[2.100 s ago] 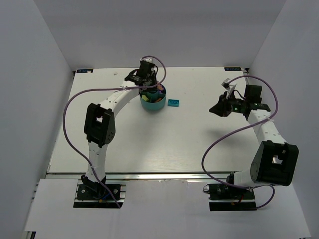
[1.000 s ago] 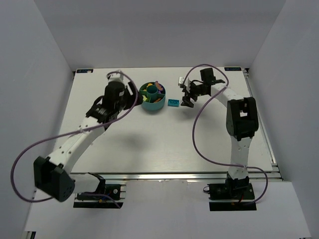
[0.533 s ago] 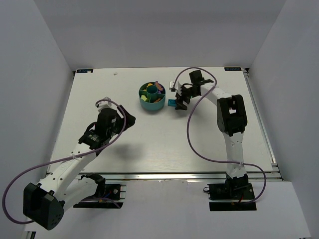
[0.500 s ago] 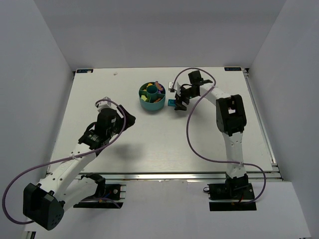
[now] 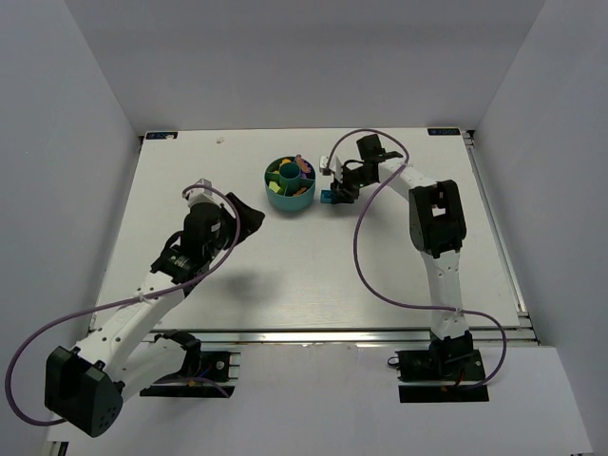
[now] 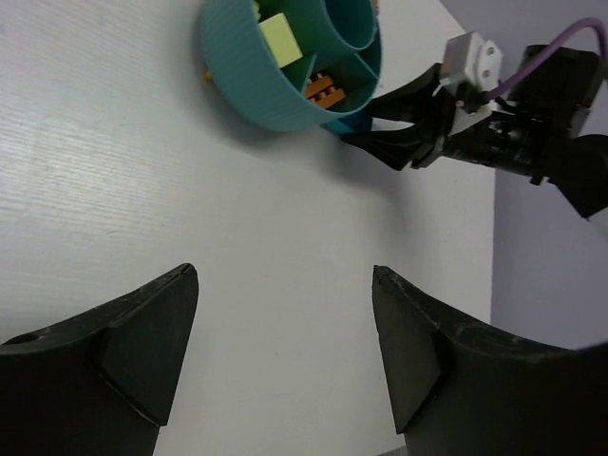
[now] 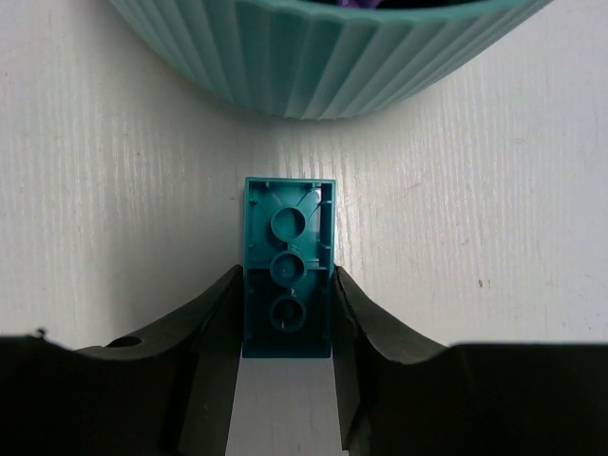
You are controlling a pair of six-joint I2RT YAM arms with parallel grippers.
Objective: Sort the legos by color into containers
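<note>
**Right gripper (image 7: 286, 277).** I find its fingers (image 7: 214, 351) drawn in narrow, to the width of the teal brick (image 7: 288, 223), with one pad against each long side. Contact looks complete on both sides in the wrist view. I judge the brick gripped but not lifted. It lies on the table (image 7: 114, 237) between the fingers, hollow underside up with three tubes showing, and its far part reaches past the fingertips. The far end stops just short of the ribbed wall of the bowl (image 7: 323, 66), with a thin strip of table between them.

**Left gripper (image 6: 283, 285).** Its fingers are spread wide with nothing between them. The bowl sits well ahead of the fingertips and in line with the gap between them.

**Handling, in my judgement.** The brick is light, rigid, smooth plastic. It will not crush, but hard flat walls against hard pads can slip or pivot. The hold across the narrow width, on the long walls, is the right place. The pads sit toward the near end, so the free end may swing on lifting. I would use a moderate squeeze and lift straight up to clear the rim before crossing over.

**Bowl contents.** A lime brick (image 6: 277, 40) and an orange brick (image 6: 323, 90) lie in separate wedges. I cannot tell which compartment takes teal.
</note>
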